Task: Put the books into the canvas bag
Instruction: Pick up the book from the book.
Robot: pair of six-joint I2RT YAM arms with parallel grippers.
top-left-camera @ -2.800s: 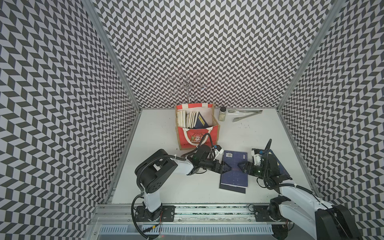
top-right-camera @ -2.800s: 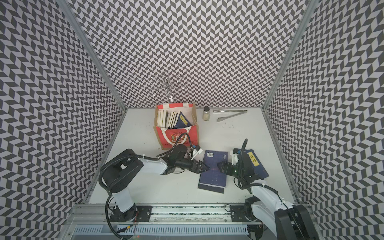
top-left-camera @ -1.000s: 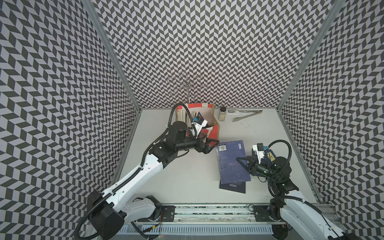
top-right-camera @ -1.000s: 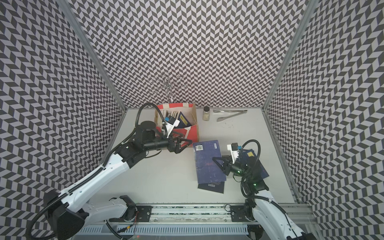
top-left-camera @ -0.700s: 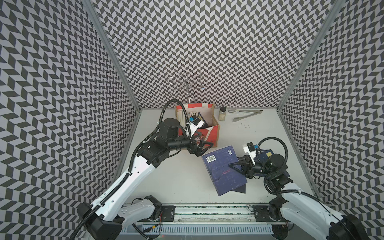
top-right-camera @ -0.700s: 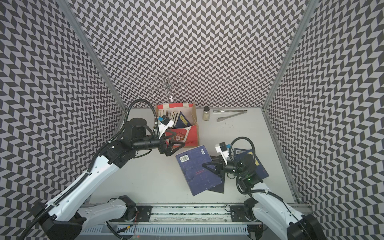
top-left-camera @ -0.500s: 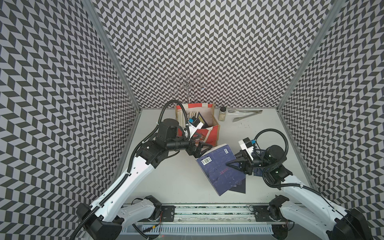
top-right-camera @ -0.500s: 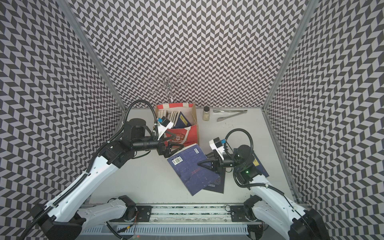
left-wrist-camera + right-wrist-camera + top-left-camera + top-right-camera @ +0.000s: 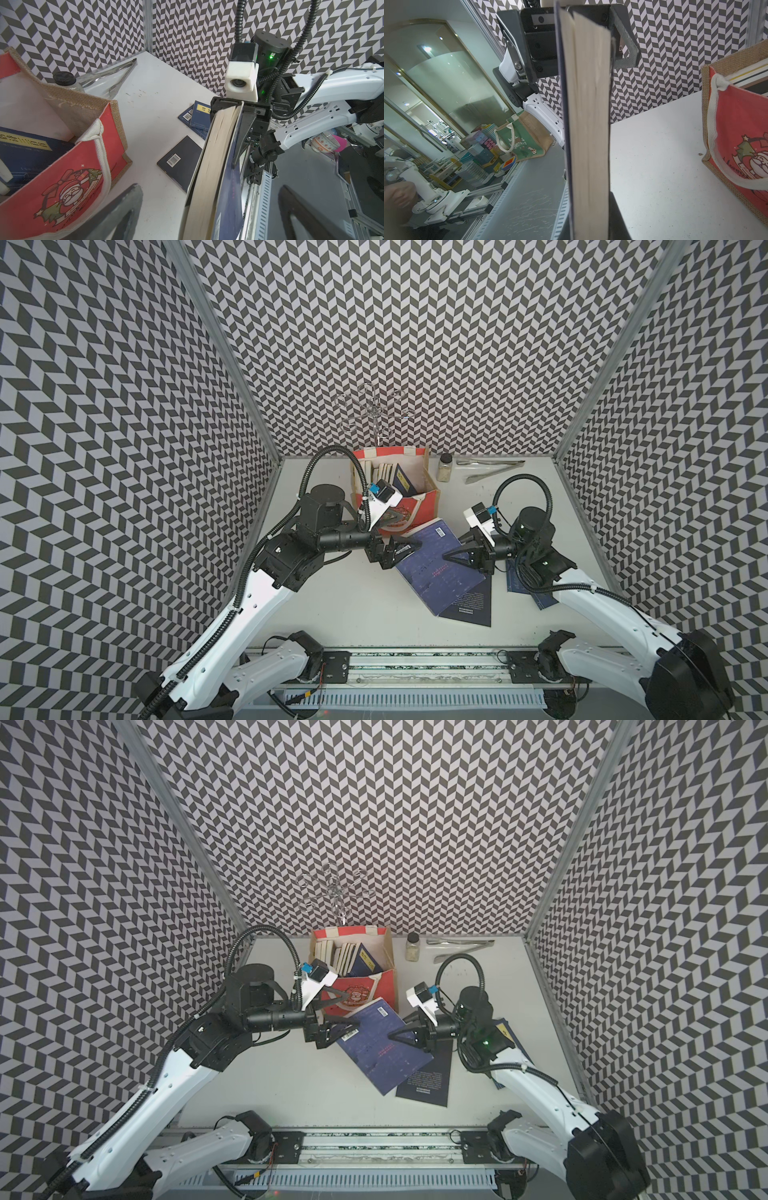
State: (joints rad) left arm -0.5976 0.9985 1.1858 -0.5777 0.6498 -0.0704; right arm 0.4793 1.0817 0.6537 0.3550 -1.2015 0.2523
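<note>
Right gripper [image 9: 451, 563] is clamped on a barcoded navy book [image 9: 436, 572] beside the canvas bag [image 9: 415, 510]; left gripper [image 9: 405, 556] is spread around the book's edge.

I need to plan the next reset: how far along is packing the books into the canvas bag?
Done: several books stand inside the canvas bag. In hand: the right gripper is shut on a thick navy book, held up on edge over the table, its far edge between the jaws of the open left gripper. Left: that book, a black book and two thin navy books on the table.
</note>
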